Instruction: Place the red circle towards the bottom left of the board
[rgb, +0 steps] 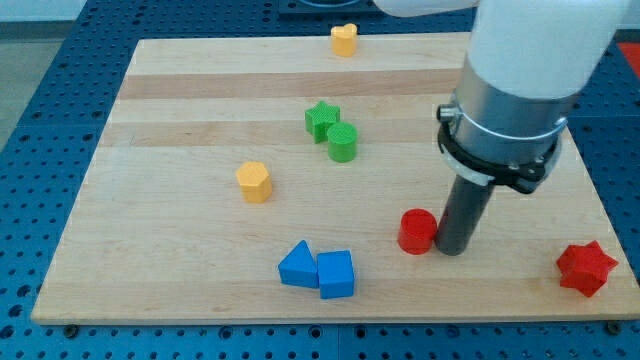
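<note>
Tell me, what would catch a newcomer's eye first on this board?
Probably the big white and grey arm at the view's right, with its dark rod coming down so that my tip sits right against the right side of the red circle. After that, the red star alone in the bottom right corner and the two blue blocks touching near the bottom edge.
</note>
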